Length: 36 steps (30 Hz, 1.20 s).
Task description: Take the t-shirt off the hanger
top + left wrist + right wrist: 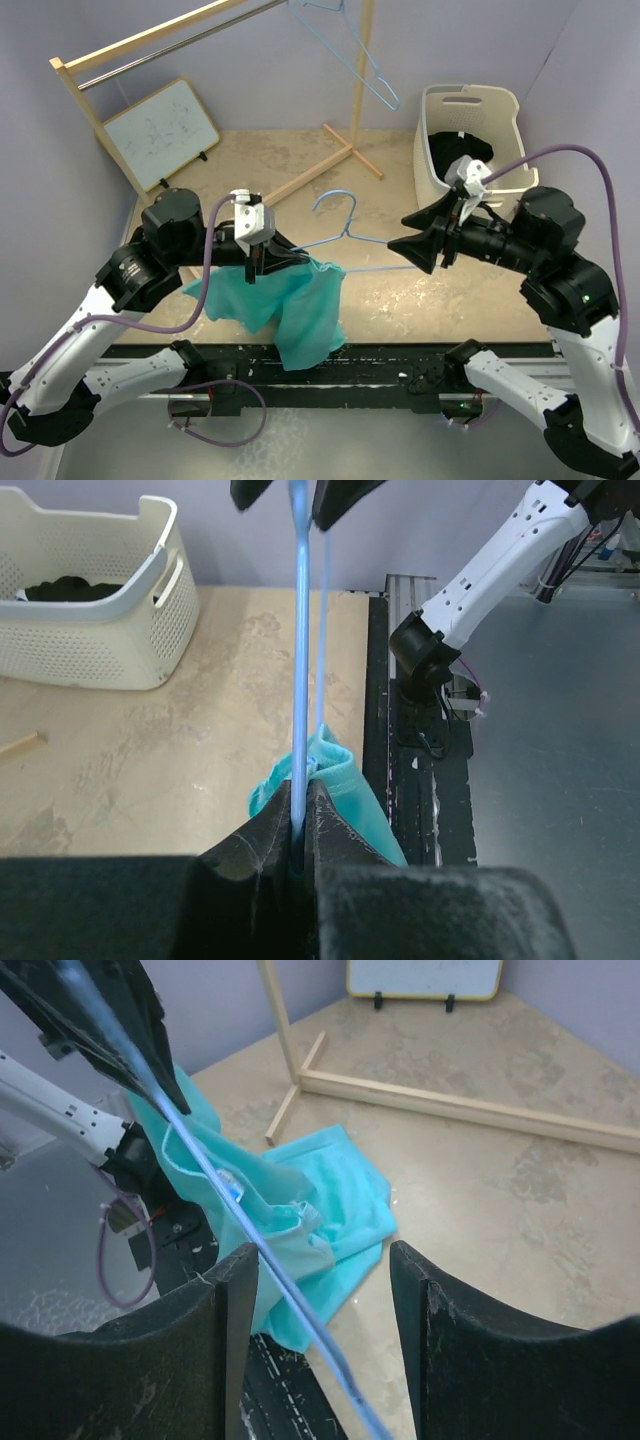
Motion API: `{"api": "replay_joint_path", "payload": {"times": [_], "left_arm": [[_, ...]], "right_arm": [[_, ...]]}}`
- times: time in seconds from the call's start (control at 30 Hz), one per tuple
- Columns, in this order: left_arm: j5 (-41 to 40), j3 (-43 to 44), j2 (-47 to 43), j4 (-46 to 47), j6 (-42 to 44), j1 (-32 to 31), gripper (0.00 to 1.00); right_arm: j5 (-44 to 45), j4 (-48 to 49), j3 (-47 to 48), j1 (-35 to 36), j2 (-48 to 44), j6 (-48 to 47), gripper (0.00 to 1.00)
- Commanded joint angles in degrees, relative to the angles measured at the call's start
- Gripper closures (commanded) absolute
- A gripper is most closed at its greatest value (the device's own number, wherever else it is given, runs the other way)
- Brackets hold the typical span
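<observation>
Left claw [256,262]: clamped shut on the hanger [365,241] wire's left part.
T-shirt [300,310]: teal, bunched on that end, draping over the worktop [450,300] near edge.
Right claw [422,250]: jaws parted, wire between them, ungripped.
Advice: hold hanger steady; pinch cloth, slide it off leftward.

Pale lilac walls [40,30] on 3 sides. Beige mottled table [390,300]. Light wooden garment rack [130,44] at back. Small white whiteboard [160,135] leans by left wall. White perforated plastic basket [510,125] right rear, dark cloth inside.
</observation>
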Motion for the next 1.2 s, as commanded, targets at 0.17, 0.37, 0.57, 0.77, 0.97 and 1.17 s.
{"api": "replay_joint_path", "payload": {"times": [0.17,0.37,0.57,0.77,0.97,1.17], "left_arm": [[3.44,5.04,3.39,9.62,1.38,-0.22,1.00],[-5.05,5.89,6.86,13.98,2.16,-0.18,1.00],[-16.43,10.60,15.27,15.72,1.00,0.13,0.92],[-19.48,8.38,11.30,12.15,0.61,0.13,0.44],[-27.02,2.16,1.67,7.29,0.34,0.17,0.39],[-34.34,-6.99,-8.07,8.04,-1.84,0.13,0.39]], "right_arm": [[-1.54,0.70,-2.06,-0.15,-0.48,-1.11,0.46],[4.96,-0.40,-3.04,-0.16,-1.19,0.67,0.97],[14.09,-0.97,-1.51,-0.15,-2.11,3.51,1.00],[15.85,-6.72,2.92,-0.15,-1.26,3.73,1.00],[17.08,-13.04,5.11,-0.16,1.09,3.25,1.00],[18.04,-13.30,6.97,-0.15,5.58,3.10,1.00]]}}
